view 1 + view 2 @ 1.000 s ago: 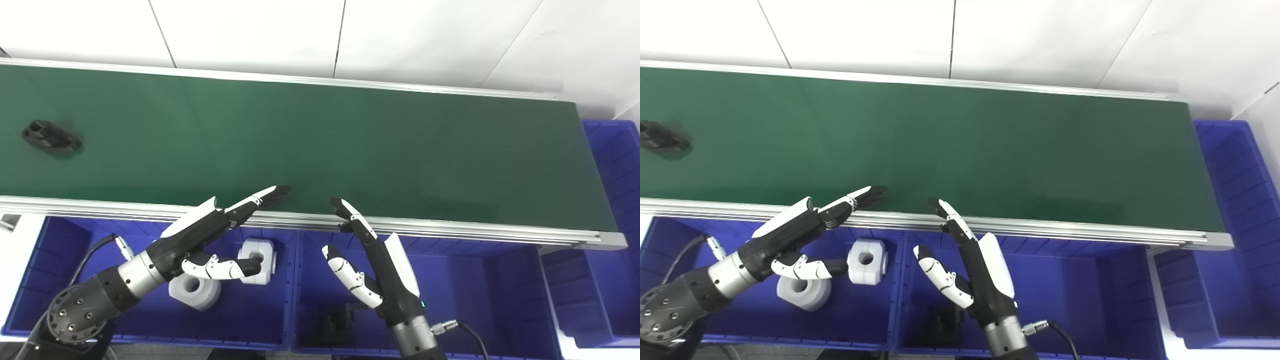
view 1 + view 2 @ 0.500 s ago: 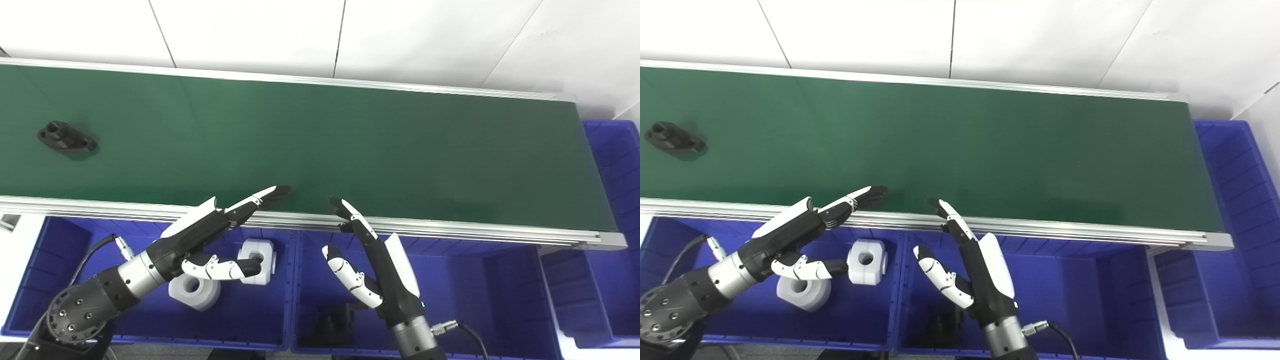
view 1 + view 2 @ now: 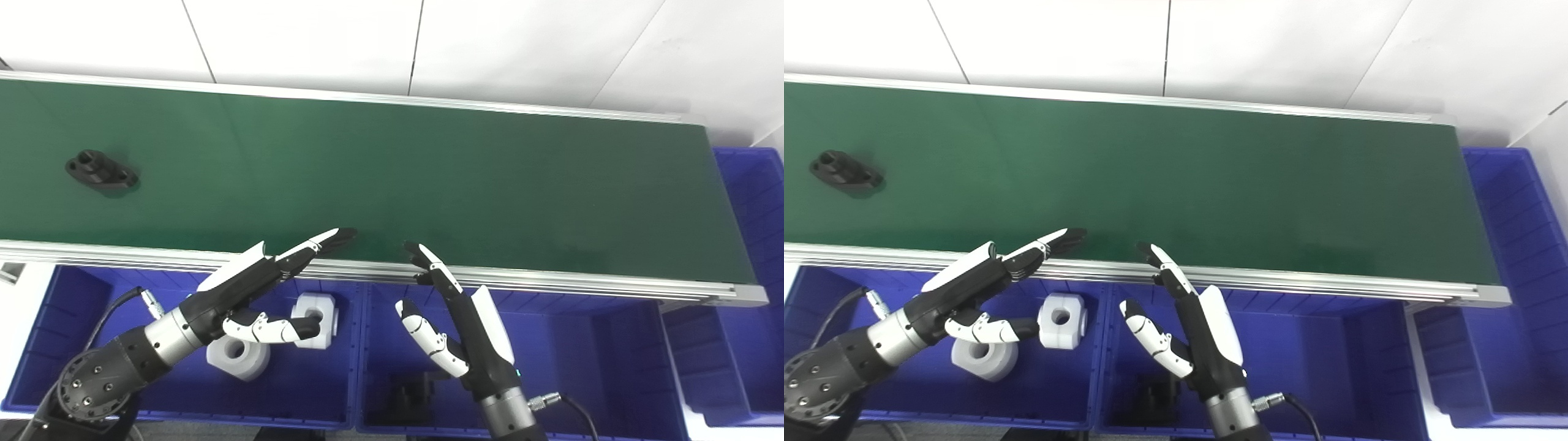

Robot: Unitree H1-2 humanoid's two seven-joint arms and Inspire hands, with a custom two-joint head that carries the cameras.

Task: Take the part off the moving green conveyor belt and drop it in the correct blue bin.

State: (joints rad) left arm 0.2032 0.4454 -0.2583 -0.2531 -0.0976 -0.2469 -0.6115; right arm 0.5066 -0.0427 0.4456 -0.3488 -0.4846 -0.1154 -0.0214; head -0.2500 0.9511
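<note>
- One black part (image 3: 101, 173) lies on the green conveyor belt (image 3: 392, 177), far to the left, well apart from both hands.
- Two hands, left hand (image 3: 257, 288) and right hand (image 3: 453, 318), hold nothing, fingers spread, near the belt's front rail.
- Two white blocks (image 3: 315, 311) (image 3: 237, 357) sit in the left blue bin (image 3: 184, 410).
- One dark piece (image 3: 410, 392) rests in the middle blue bin (image 3: 582, 343).
</note>
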